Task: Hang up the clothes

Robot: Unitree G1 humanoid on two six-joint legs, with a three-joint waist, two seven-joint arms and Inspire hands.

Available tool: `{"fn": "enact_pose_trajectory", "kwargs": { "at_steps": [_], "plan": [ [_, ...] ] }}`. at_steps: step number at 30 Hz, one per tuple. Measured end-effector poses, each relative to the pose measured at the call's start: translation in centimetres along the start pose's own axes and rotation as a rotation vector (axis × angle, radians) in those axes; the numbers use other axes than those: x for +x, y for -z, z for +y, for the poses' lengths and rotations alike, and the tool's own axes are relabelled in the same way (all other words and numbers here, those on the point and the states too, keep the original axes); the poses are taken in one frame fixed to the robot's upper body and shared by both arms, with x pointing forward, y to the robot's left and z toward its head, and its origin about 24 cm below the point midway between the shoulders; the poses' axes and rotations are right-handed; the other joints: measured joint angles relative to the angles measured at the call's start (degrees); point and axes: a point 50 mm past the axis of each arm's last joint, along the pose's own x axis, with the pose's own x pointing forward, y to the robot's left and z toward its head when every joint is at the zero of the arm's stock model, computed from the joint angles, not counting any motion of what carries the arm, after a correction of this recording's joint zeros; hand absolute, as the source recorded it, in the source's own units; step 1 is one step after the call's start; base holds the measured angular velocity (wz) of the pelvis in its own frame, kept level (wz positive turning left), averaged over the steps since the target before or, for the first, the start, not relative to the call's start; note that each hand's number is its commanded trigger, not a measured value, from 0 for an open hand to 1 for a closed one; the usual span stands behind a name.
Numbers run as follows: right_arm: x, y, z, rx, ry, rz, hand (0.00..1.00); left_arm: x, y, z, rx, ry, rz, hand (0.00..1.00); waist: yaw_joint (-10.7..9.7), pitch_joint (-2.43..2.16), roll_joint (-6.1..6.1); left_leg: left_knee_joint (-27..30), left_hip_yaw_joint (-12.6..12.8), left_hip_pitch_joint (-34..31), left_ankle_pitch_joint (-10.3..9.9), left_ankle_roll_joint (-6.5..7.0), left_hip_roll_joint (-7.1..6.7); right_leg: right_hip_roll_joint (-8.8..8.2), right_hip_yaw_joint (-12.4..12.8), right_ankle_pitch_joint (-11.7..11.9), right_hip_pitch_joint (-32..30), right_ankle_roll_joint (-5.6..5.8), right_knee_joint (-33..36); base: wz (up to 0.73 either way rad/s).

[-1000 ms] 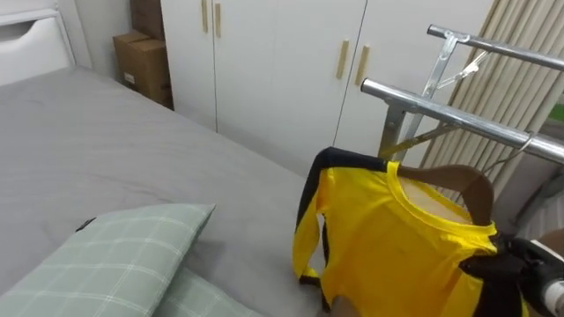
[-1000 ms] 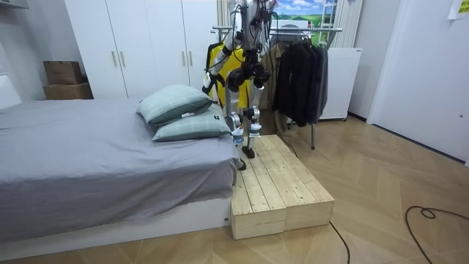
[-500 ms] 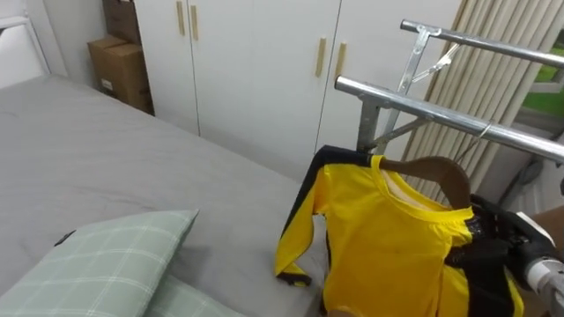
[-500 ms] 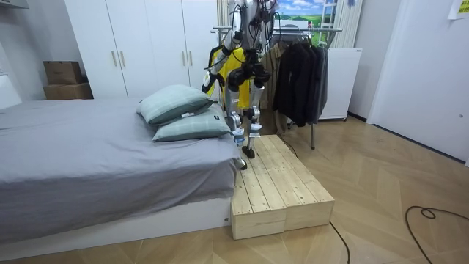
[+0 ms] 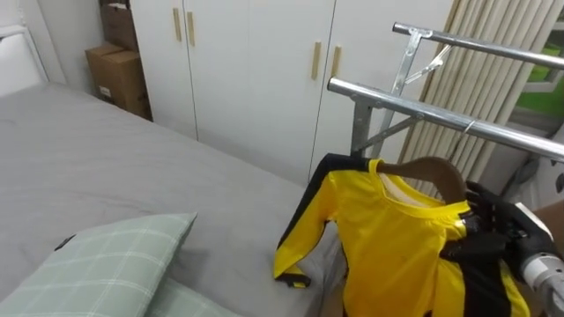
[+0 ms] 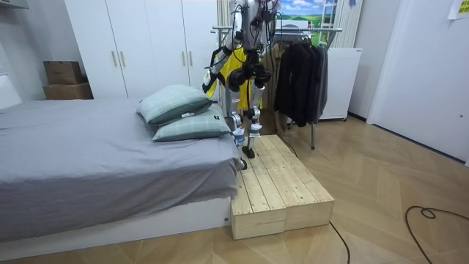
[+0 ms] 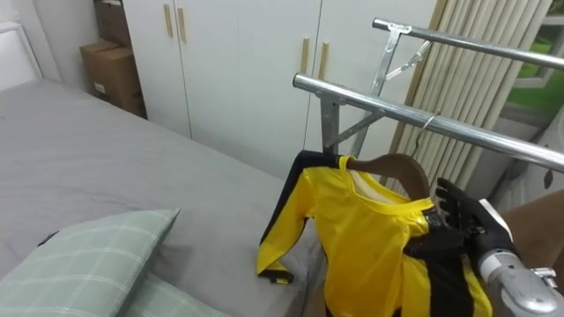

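Fingers (image 7: 451, 201) of R hand (image 7: 471, 227) are open at yellow shirt's shoulder.

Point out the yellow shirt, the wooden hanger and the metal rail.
yellow shirt (image 5: 388, 246), left eye view, on its chest
wooden hanger (image 5: 436, 165), left eye view, on its curved top
metal rail (image 5: 414, 108), left eye view, on the nearer bar

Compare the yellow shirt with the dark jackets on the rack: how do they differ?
Colour: the yellow shirt is bright yellow with black trim; the dark jackets are black. Support: the yellow shirt, on a wooden hanger, hangs from the rail beside the open right hand; the dark jackets hang from the rack. Both are at the same rack.
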Motion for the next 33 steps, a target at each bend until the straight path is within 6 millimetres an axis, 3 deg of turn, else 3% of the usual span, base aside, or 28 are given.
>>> {"fn": "enact_pose_trajectory", "kwargs": {
  "at_steps": [9,33],
  "plan": [
    [-0.6,1.3,0.2,0.038,0.0,0.031,0.0,0.0,0.0,-0.3,-0.009,0.005,-0.001,0.0,-0.56,0.09,0.64,-1.08,0.2,0.57,0.37,-0.13,-0.12,-0.03,0.33,0.03,-0.09,0.4,-0.02,0.0],
    [-0.6,1.6,0.8,0.079,-0.005,0.029,0.0,0.0,-0.2,-0.6,-0.018,-0.018,-0.011,0.0,-0.77,-0.22,1.34,-2.23,0.17,0.72,1.27,-0.42,-0.2,0.1,0.57,0.64,-0.37,-0.05,-0.63,0.0]
  ]
}}
